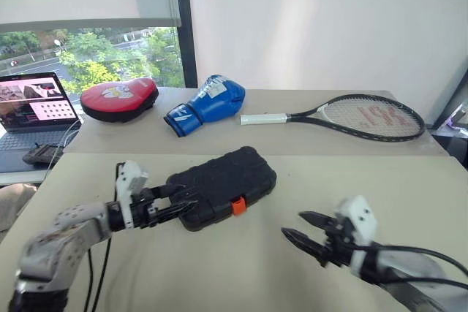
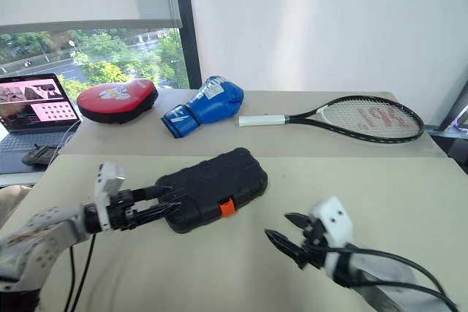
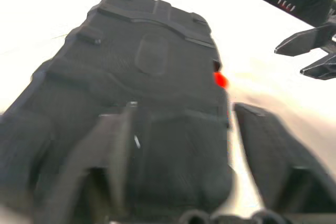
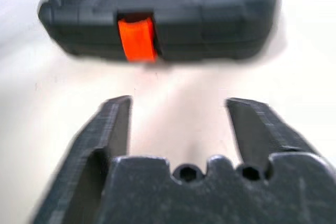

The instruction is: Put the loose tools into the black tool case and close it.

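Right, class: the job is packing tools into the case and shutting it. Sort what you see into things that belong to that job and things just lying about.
Belongs to the job:
- black ribbed plastic tool case, closed, with orange latch

Just lying about:
- blue boxing glove
- red oval punch pad
- black-framed tennis racket
- open laptop

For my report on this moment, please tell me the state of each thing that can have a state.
black tool case: closed, flat on the table
orange latch: down on the front edge
left gripper: open, at the case's end
right gripper: open, empty
laptop: open, screen on
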Tool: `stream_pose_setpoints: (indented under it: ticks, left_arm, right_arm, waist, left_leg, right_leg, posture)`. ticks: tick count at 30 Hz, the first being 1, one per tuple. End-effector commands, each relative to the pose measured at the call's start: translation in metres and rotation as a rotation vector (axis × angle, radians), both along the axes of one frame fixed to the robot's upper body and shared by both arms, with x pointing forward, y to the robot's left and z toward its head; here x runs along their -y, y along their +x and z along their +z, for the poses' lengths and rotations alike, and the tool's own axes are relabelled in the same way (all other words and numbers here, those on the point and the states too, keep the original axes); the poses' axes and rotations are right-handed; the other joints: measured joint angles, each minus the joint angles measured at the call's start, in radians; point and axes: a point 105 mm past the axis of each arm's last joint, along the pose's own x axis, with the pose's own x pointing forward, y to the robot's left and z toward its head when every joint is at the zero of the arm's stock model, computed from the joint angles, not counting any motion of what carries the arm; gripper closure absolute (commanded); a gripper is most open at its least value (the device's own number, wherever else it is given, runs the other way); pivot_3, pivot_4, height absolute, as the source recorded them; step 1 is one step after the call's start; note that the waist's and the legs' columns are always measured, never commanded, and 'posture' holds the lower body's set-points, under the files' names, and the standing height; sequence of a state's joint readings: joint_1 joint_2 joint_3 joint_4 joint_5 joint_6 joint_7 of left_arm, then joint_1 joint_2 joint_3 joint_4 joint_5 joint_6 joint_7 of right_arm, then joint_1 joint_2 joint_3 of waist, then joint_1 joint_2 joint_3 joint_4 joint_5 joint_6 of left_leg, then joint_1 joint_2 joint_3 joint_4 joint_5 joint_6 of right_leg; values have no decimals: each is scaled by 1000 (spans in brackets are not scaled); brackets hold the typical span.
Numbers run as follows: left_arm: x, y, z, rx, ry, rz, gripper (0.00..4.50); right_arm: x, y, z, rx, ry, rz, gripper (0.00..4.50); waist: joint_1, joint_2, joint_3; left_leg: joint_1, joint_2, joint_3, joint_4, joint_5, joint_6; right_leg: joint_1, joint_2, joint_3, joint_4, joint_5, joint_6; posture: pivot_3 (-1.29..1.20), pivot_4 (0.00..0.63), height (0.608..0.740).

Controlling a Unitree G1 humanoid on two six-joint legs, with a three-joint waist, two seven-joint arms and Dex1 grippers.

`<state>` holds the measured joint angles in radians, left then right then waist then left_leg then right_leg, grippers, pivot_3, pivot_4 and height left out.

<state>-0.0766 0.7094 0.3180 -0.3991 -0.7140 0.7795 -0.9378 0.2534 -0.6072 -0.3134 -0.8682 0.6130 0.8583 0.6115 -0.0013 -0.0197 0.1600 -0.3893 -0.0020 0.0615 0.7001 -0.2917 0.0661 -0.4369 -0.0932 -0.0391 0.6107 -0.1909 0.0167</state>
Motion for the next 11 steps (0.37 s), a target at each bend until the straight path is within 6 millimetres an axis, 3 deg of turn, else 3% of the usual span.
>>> stream_pose_setpoints:
  ticks: [1,6,11]
  left_arm:
    - [-20,-21,2,14,47,40,1]
    - [-50,-42,-20,-21,139,162,1]
    - [-51,-45,-22,-25,100,182,1]
  right_arm:
    - [16,-20,18,67,-59,27,55]
    - [45,-37,21,54,-116,-13,55]
    - [57,-42,18,51,-140,-19,55]
  waist:
    - [3,0,0]
    - [12,0,0]
    - [27,-1,1]
  left_leg:
    - [0,0,0,0,0,0]
    - [2,1,1,0,0,-1]
    - [4,2,0,0,1,-1]
  right_leg:
    - [0,0,0,0,0,0]
    - [0,1,0,0,-4,0]
    - [0,-2,1,0,-10,-2]
  posture:
    - [0,150,740]
    - [0,150,740]
    - [0,150,740]
